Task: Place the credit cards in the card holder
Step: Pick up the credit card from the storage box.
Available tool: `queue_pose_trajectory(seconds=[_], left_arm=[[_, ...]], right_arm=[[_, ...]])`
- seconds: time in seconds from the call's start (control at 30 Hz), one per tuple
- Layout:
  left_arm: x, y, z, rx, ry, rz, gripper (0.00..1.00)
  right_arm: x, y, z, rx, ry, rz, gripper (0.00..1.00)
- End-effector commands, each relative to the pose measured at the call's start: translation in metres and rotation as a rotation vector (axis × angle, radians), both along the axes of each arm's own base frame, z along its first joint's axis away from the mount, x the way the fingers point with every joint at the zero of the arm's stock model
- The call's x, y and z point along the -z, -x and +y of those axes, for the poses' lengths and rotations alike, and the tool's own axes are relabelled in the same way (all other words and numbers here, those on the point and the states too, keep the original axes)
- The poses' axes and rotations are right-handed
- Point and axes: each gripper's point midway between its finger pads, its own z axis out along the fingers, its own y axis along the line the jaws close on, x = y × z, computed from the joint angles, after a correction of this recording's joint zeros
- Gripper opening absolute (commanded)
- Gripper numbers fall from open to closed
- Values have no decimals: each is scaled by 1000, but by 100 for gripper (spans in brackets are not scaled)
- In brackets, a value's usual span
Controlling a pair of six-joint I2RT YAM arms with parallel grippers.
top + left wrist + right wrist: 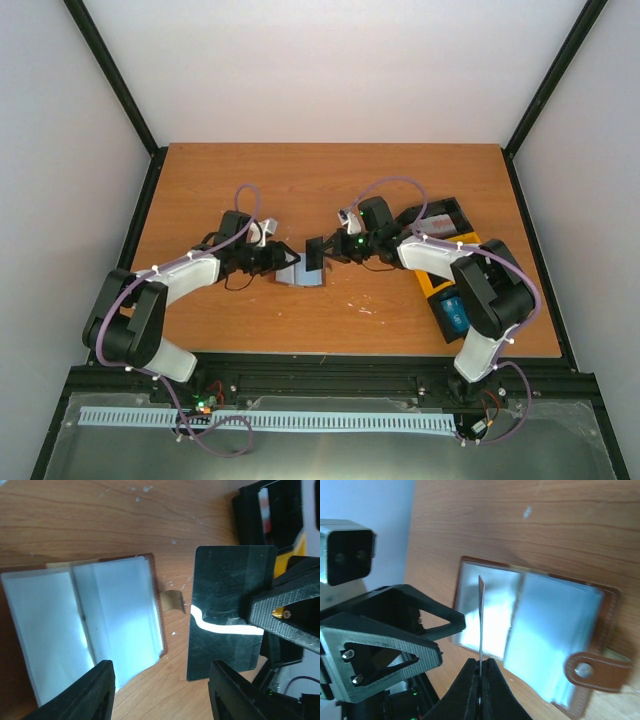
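Your right pincer (pixel 481 669) clamps the card (pixel 481 615); pass it to the left pincer just ahead; left pincer (pixel 160 687) stands open.

The left arm (pixel 185 275) and right arm (pixel 440 255) are bending inward, claws facing each other. The left claw (pixel 275 258) is holding its fingers (pixel 95 690) spread apart. Just opposite it, the right claw (pixel 335 247) is pinching a card (pixel 220 590) tight.

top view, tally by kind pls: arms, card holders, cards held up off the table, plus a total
arms: 2, left arm and right arm
card holder: 1
dark card: 1
total: 4
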Motion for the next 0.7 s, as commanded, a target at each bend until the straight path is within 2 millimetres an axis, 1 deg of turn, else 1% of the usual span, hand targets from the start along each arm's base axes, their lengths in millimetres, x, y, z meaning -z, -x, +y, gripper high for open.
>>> queue_pose_trajectory(seconds=[0.0, 0.1, 0.27, 0.37, 0.5, 0.67], left_arm=[[-28, -6, -8, 28, 133, -39, 54], [-30, -5, -5, 29, 183, -20, 56], [-38, -3, -5, 52, 250, -19, 59], [-37, -1, -7, 68, 266, -9, 59], [-41, 0, -7, 82, 300, -13, 56], [-63, 0, -3, 99, 406, -12, 49]], right_arm=[[-23, -3, 18, -43, -131, -32, 3], [-32, -2, 23, -63, -178, -37, 3], [-32, 0, 28, -87, -207, -17, 3], [-31, 4, 32, -109, -240, 8, 3], [-30, 10, 37, -145, -268, 31, 3], [-36, 18, 41, -190, -334, 49, 3]])
